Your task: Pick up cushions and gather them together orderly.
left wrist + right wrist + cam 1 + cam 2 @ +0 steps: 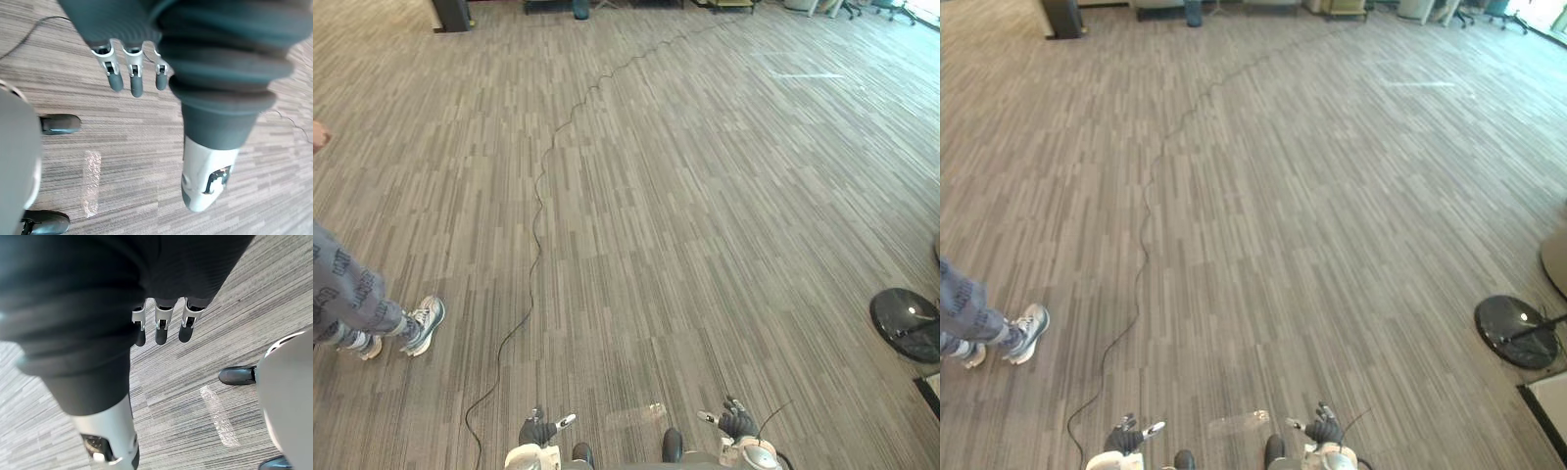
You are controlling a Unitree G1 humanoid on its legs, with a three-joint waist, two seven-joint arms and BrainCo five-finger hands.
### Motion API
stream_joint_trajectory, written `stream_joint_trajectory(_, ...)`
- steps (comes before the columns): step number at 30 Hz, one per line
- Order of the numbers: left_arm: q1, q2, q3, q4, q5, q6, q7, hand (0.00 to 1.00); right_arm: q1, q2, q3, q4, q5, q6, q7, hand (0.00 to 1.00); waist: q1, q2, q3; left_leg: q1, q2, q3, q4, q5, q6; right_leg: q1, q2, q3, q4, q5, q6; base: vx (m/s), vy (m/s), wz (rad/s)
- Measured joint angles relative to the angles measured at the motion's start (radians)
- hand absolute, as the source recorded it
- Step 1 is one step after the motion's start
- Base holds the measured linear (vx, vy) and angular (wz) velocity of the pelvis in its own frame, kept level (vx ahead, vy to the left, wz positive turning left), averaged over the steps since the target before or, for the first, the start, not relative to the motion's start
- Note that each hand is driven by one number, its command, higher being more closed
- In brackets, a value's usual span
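Grey striped carpet [705, 196], person's shoes [423, 323] at left. Left hand [536, 431], right hand [736, 423]: fingers relaxed, empty. 0 cushions gathered; task apparently unstarted.

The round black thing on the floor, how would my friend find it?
Look over the grey striped carpet to the robot's far right side. The round black disc lies flat there. Unlike the person's sneakers far left, it is dark, glossy and circular.

Matt striped carpet [705, 196], glossy black disc [907, 323]
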Motion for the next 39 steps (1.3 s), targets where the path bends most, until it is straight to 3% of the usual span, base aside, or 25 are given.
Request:
stream_joint_trajectory(14,-0.014,-0.001,0.025,0.037,-0.001,0.011,-0.010,0.00,-0.007,0.016,-0.069,0.045,-0.002,0.026,0.006,0.00,-0.001,-0.002,0.001,0.005,-0.008,-0.006,0.000,-0.007,0.005,0.009,-0.008,-0.007,-0.001,-0.009,0.009,0.00,-0.001,0.01)
stream_joint_trajectory(24,-0.037,0.020,-0.054,0.058,0.041,0.012,-0.016,0.00,-0.009,0.017,-0.067,0.047,-0.013,0.035,0.007,0.00,-0.001,-0.007,0.005,0.012,-0.013,-0.004,0.000,-0.010,0.007,0.016,-0.012,-0.008,-0.001,-0.010,0.012,0.00,-0.001,0.00)
stream_joint_trajectory(39,-0.050,0.030,-0.084,0.077,0.039,0.014,-0.034,0.00,-0.007,0.011,-0.037,0.047,-0.041,0.037,0.017,0.00,-0.001,-0.006,0.010,0.027,-0.006,0.012,0.000,-0.023,0.002,0.024,-0.007,0.005,-0.003,-0.017,0.009,-0.02,-0.007,-0.03)
